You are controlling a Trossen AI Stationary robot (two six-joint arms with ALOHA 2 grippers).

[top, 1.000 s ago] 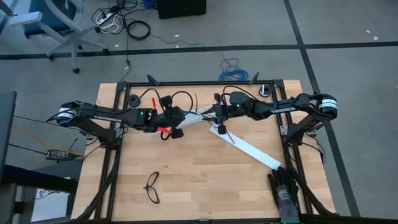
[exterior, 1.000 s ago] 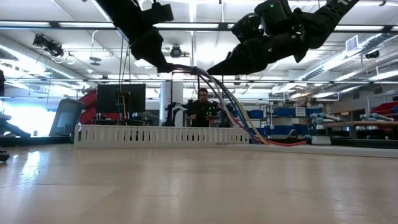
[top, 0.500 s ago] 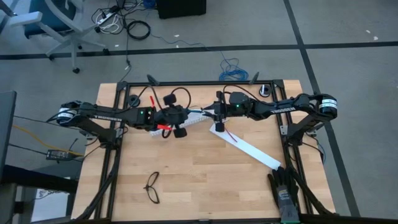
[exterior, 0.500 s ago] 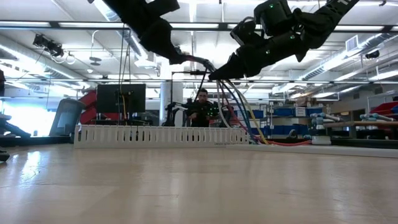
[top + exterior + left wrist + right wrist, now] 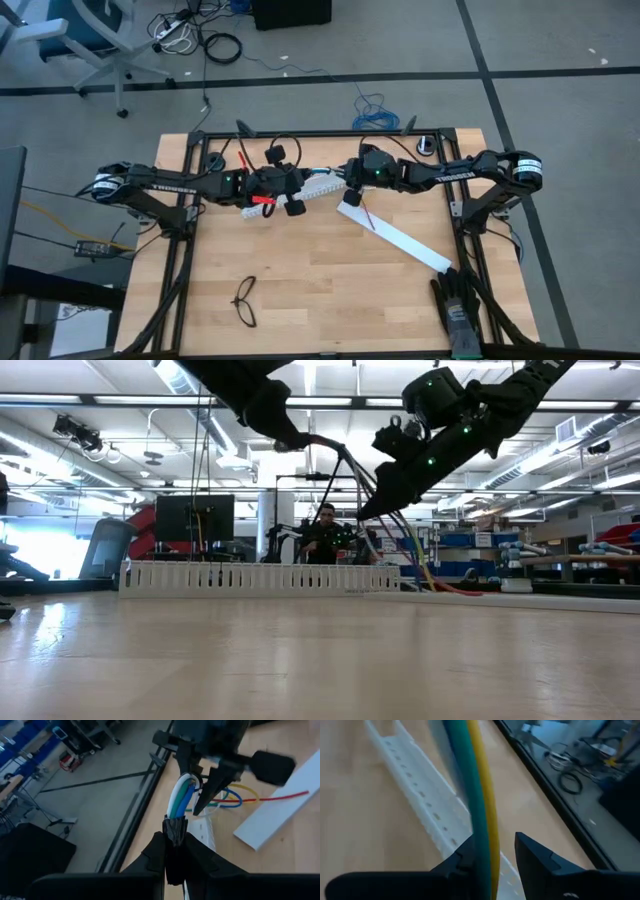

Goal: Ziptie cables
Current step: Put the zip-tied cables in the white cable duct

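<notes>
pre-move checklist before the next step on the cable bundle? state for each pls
1. Left gripper clamped on the dark end of the cables: ok, left wrist view shows the fingers shut on it.
2. Right gripper around the wires: ok, green and yellow strands run between its fingers; firm grip cannot tell.
3. Bundle lifted off the table: ok at the held end, low view shows it high between both arms; loose ends trail down.
4. Ziptie located: cannot tell, no thin dark strip is clear in any view.
5. White slotted cable duct under the grippers: not ok, it lies right below the work.
6. Glasses out of the way: ok, near the front edge.
</notes>
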